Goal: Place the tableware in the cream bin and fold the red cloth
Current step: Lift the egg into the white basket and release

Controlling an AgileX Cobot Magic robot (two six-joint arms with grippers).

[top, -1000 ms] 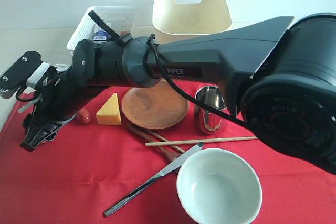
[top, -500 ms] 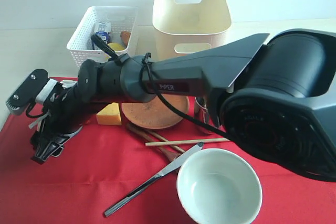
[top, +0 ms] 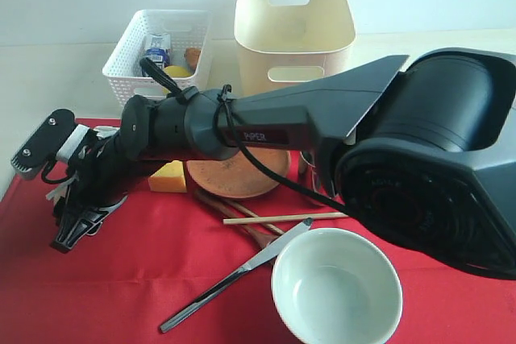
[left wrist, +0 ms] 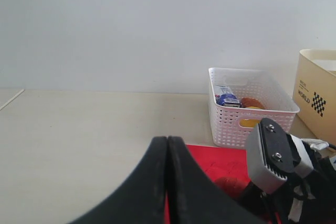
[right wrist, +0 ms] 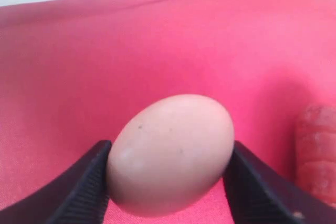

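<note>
My right gripper (right wrist: 170, 148) is shut on a pale brown egg (right wrist: 170, 153) just above the red cloth (right wrist: 157, 40). In the exterior view that arm reaches across to the cloth's left end, its gripper (top: 72, 227) pointing down. The brown plate (top: 242, 176) is partly hidden behind the arm. Chopsticks (top: 282, 217), wooden spoon (top: 234, 213), knife (top: 234, 278) and bowl (top: 336, 288) lie on the red cloth (top: 121, 279). The cream bin (top: 294, 30) stands at the back. My left gripper (left wrist: 168, 142) is shut and empty over the bare table.
A white lattice basket (top: 161, 46) with food items stands left of the bin. A cheese wedge (top: 168, 176) lies beside the plate. A red sausage (right wrist: 317, 150) lies close to the egg. The right arm's big body covers the right half of the exterior view.
The right arm dropped lower and shifted a little left, uncovering the basket and bin. Its gripper settled over the cloth's left end. The left gripper stayed shut.
</note>
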